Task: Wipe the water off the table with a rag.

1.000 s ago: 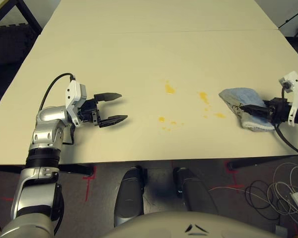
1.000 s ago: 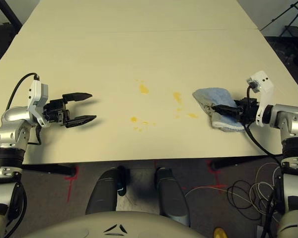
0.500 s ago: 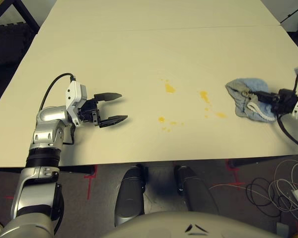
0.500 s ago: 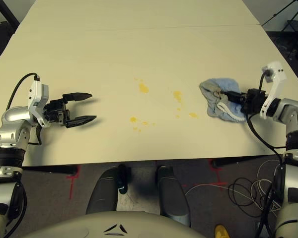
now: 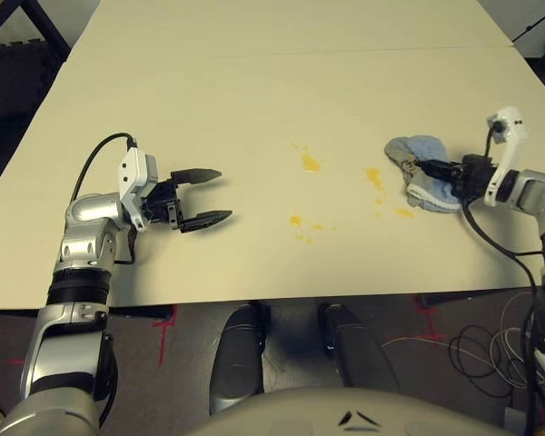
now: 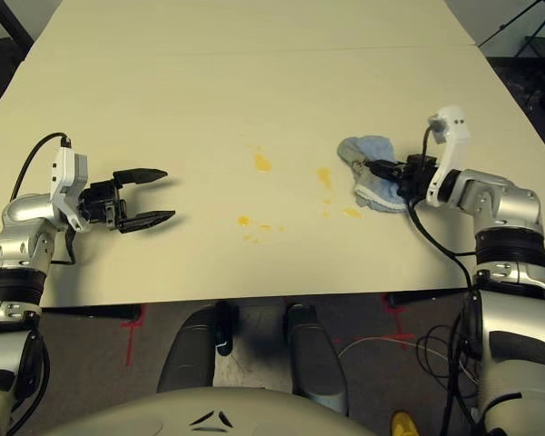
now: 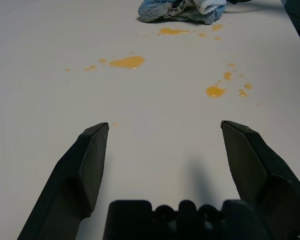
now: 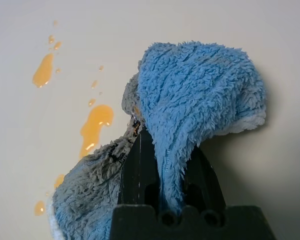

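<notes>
**Around the work area: floor, tape and cables**

The floor (image 5: 282, 313) is dark grey. Red tape marks (image 5: 163, 329) are stuck on it in crossed strips on the left side, with another red mark (image 5: 423, 303) further right. A loose tangle of black and white cables (image 5: 513, 350) lies on the floor at the right. At far left is dark textured matting (image 5: 18, 86). A thin black stand leg (image 6: 518, 20) crosses the far right corner. A small yellow object (image 6: 398, 424), too cut off to identify, sits at the lower edge.
</notes>
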You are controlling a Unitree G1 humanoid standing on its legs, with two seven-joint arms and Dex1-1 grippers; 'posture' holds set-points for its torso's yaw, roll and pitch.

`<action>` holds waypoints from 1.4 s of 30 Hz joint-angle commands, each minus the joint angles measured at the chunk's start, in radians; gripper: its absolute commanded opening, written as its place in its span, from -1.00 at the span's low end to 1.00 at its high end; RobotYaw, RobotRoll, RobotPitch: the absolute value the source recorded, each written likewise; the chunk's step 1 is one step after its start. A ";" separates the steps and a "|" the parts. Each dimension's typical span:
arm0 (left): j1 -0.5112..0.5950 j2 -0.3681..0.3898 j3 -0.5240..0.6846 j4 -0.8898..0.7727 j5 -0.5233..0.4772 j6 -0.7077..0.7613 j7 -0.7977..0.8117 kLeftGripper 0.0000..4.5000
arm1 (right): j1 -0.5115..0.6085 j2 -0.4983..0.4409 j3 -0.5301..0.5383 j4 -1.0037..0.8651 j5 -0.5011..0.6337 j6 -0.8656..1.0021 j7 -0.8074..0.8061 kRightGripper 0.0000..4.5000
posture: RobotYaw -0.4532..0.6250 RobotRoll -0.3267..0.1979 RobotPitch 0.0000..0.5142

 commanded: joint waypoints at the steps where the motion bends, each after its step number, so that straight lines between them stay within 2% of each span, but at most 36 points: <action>1: 0.013 0.012 -0.012 0.011 0.015 -0.014 -0.013 1.00 | 0.049 0.070 0.076 -0.051 0.000 0.071 -0.008 -0.91 | 0.05 0.25 -0.17; 13: 0.014 0.010 -0.013 0.016 0.015 -0.020 -0.015 1.00 | 0.105 0.212 0.110 -0.283 0.052 0.249 -0.078 -0.91 | 0.05 0.25 -0.16; 22: 0.015 0.006 -0.018 0.019 0.018 -0.027 -0.015 1.00 | 0.174 0.256 0.128 -0.413 0.081 0.332 -0.134 -0.91 | 0.04 0.25 -0.15; 32: 0.004 0.004 -0.027 0.035 0.022 -0.037 -0.018 1.00 | 0.145 0.129 0.080 -0.318 0.069 0.286 -0.124 -0.91 | 0.02 0.25 -0.15; 42: -0.009 0.003 -0.034 0.055 0.022 -0.049 -0.024 1.00 | 0.084 -0.051 0.027 -0.112 0.049 0.164 -0.108 -0.91 | 0.02 0.25 -0.15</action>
